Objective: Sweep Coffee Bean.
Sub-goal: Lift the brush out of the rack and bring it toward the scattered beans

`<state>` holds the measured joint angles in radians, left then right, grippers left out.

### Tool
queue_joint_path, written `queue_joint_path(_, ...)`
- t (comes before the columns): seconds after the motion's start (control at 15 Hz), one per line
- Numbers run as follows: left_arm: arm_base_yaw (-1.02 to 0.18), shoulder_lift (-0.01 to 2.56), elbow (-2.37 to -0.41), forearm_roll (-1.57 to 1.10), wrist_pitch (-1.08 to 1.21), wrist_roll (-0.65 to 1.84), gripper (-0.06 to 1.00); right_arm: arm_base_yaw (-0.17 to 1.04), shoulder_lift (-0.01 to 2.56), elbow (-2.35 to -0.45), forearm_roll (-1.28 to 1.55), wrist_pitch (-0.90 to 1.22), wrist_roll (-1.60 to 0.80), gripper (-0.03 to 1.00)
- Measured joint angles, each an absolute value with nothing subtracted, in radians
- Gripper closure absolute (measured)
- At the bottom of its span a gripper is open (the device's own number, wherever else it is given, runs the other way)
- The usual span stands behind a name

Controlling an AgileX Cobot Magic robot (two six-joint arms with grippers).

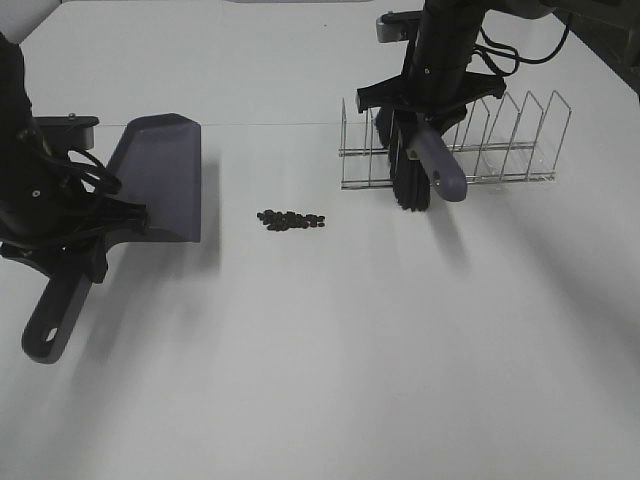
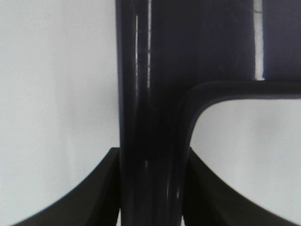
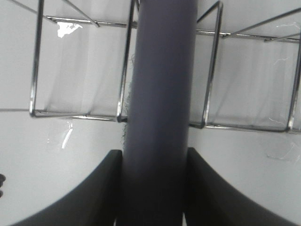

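The coffee beans (image 1: 291,218) lie in a small dark cluster on the white table, between the dustpan and the rack. My left gripper (image 1: 97,238) is shut on the handle of the grey-purple dustpan (image 1: 160,175), whose pan is held above the table left of the beans, apart from them. In the left wrist view the dustpan handle (image 2: 146,117) runs between my fingers (image 2: 94,193). My right gripper (image 1: 420,120) is shut on the brush handle (image 1: 441,168). The black bristles (image 1: 410,188) hang at the front of the wire rack. The brush handle (image 3: 162,117) fills the right wrist view.
A chrome wire rack (image 1: 500,140) with several upright dividers stands at the back right, and its wires (image 3: 214,61) flank the brush. The dustpan handle's end (image 1: 45,335) points toward the table's front left. White table (image 1: 350,350) surrounds the beans.
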<state>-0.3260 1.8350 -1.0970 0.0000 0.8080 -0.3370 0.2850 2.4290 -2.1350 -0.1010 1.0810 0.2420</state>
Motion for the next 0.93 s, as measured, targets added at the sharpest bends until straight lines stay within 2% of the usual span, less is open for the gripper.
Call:
queue_joint_path(0.4,-0.326,1.835,-1.097,0.000,0.808,-0.337,0.62,0.287,2.400,-2.135,-0.114,1.132,0.243,0.68)
queue_joint_path(0.93,-0.326,1.835,-1.097,0.000,0.806,-0.337,0.62,0.287,2.228,-2.135,-0.113,1.178,0.243,0.68)
